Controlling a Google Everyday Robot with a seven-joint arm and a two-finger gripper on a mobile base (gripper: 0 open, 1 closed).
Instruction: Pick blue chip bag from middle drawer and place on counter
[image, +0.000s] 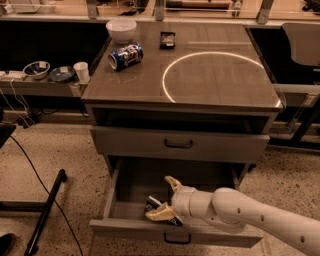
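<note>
The middle drawer (131, 227) is pulled open below the counter (220, 75), whose grey-brown top bears a large white circle outline. The blue chip bag (152, 203), small, dark and crumpled, lies in the front part of the drawer box. My gripper (165, 199) reaches into the drawer from the right on a white arm. It is open, with one cream finger (173, 183) behind the bag and the other (159, 215) in front of it, so the bag sits at the mouth of the fingers. Part of the bag is hidden behind the lower finger.
A blue-and-white drink can (125, 55) lies on its side at the counter's back left, next to a white bowl (121, 29) and a small dark object (167, 39). The drawer above (180, 145) is closed. A side shelf holds bowls (37, 68) and a cup (80, 71). A black stand leg (45, 212) lies on the floor at left.
</note>
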